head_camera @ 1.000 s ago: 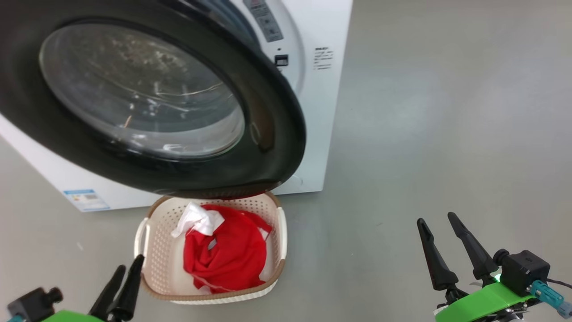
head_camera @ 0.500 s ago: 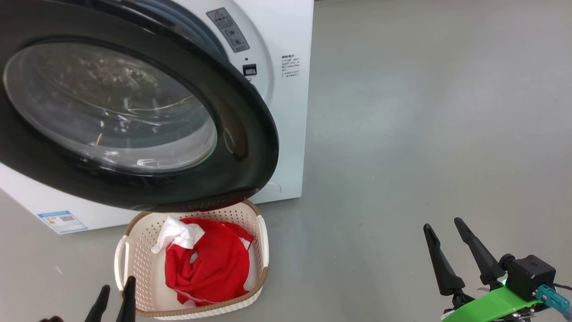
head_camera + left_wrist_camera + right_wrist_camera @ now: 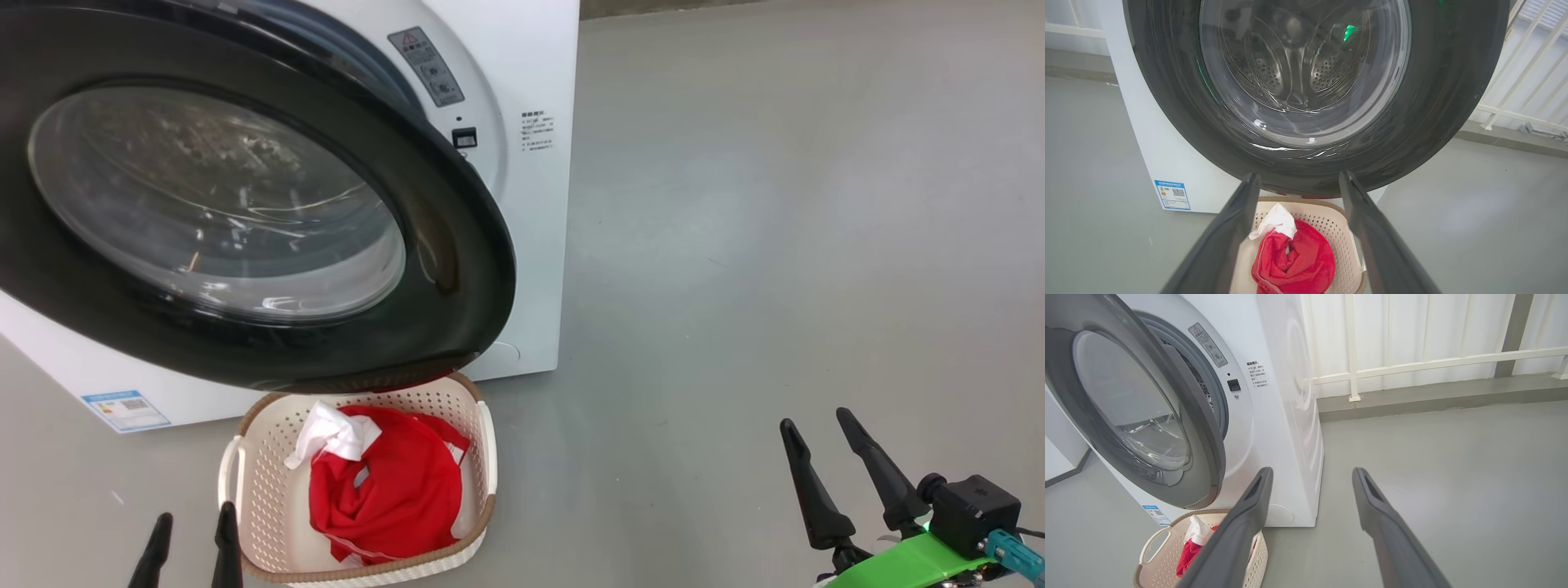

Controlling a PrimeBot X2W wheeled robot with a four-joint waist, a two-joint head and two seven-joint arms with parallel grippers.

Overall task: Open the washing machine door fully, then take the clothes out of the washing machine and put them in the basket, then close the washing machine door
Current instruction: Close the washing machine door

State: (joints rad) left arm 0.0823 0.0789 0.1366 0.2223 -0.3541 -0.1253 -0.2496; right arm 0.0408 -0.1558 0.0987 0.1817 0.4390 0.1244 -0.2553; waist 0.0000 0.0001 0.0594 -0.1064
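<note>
The washing machine (image 3: 522, 65) stands at the upper left, and its black-rimmed washing machine door (image 3: 220, 204) hangs ajar over the basket (image 3: 261, 482). Seen in the right wrist view, the door (image 3: 1135, 404) stands at an angle off the white front. The red and white clothes (image 3: 384, 498) lie in a heap in the cream basket on the floor. My left gripper (image 3: 190, 518) is open at the bottom edge, just left of the basket, empty. My right gripper (image 3: 814, 419) is open at the lower right, far from the machine. Through the door glass the steel drum (image 3: 1298, 69) shows.
Grey floor (image 3: 775, 245) stretches to the right of the machine. A white railing (image 3: 1412, 363) and a low kerb run behind it. A blue label (image 3: 126, 408) sits low on the machine's front.
The head camera has shifted, sliding the scene left. My left gripper has sunk toward the bottom edge and its fingers have stayed open. The door, basket and clothes have stayed put.
</note>
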